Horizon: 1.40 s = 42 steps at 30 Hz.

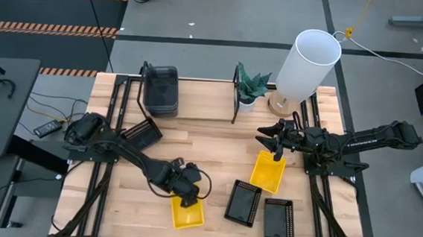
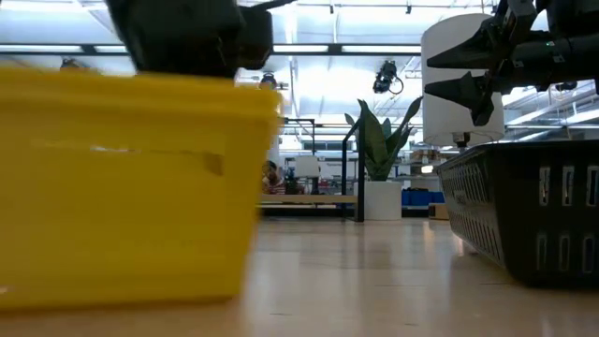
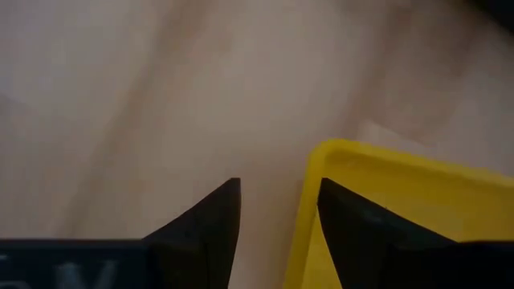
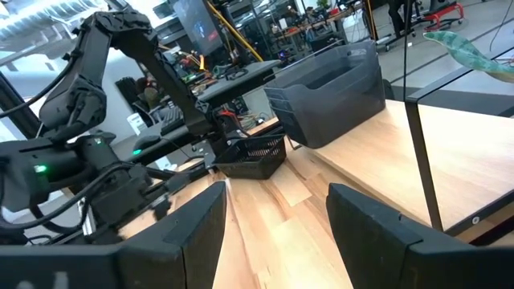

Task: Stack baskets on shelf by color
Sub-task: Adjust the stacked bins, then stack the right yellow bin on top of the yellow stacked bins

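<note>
My left gripper (image 1: pixel 187 197) is open at the far end of a yellow basket (image 1: pixel 188 213) near the table's near edge. In the left wrist view its fingers stand either side of the basket's end wall (image 3: pixel 309 201), one inside and one outside. My right gripper (image 1: pixel 273 141) is open, held in the air over the far end of a second yellow basket (image 1: pixel 267 172). Two black mesh baskets (image 1: pixel 243 203) (image 1: pixel 278 219) lie flat beside it. A third black basket (image 1: pixel 142 134) lies by the shelf (image 1: pixel 205 99), on whose left end grey baskets (image 1: pixel 161 89) stand stacked.
A potted plant (image 1: pixel 251 88) stands at the shelf's right end frame. A tall white cylinder (image 1: pixel 309 62) on a wooden base stands at the far right corner. Bare tabletop (image 1: pixel 217 145) lies between the two arms. In the low view the near yellow basket (image 2: pixel 131 187) fills the left.
</note>
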Motion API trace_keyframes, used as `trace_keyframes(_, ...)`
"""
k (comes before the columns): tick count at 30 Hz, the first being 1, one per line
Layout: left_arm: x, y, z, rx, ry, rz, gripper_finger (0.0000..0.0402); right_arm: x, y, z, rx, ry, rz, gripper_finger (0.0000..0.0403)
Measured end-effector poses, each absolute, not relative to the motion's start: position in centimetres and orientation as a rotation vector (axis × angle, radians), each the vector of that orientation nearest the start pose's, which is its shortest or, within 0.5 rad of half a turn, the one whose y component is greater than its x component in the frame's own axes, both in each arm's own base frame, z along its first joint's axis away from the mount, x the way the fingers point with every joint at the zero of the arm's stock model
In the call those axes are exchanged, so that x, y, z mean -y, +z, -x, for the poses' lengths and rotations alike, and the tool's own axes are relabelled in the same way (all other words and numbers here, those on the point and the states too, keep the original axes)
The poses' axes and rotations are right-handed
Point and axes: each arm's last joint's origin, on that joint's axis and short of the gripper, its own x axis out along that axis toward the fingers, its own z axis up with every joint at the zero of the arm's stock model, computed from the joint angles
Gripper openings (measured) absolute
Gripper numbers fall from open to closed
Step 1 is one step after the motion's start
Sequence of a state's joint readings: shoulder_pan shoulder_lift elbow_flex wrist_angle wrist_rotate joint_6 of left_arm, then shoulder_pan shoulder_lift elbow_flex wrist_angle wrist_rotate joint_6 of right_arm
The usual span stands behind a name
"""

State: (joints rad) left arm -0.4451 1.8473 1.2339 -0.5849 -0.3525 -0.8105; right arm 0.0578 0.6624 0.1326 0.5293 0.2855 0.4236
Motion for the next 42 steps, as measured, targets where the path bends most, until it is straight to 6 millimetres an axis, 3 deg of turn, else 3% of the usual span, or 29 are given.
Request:
trace_keyframes(6,12.7,18.2,-34.0,-1.028,0.385,0.173,0.0172,0.0,19.4,-14.9,0.047,-0.225,-0.422,0.0221)
trace_keyframes(14,12.0,22.6,-36.8,-0.969,0.25,0.217,0.0172,0.0,19.4,-14.9,0.047,-0.225,-0.422,0.0221)
trace_keyframes(19,9.9,23.9,-38.6,-0.839,0.276,0.254,0.0172,0.0,19.4,-14.9,0.047,-0.225,-0.422,0.0221)
trace_keyframes(27,6.9,21.4,-42.7,-0.783,0.143,0.209,0.0172,0.0,19.3,-15.0,0.041,-0.226,-0.42,0.0221)
trace_keyframes(34,5.0,20.6,-46.2,-0.755,0.176,0.231,0.0171,0.0,19.3,-15.0,0.043,-0.226,-0.421,0.0221)
trace_keyframes(42,5.0,18.5,-50.1,-0.655,0.231,0.4,0.0171,0.0,19.3,-15.0,0.039,-0.227,-0.42,0.0221)
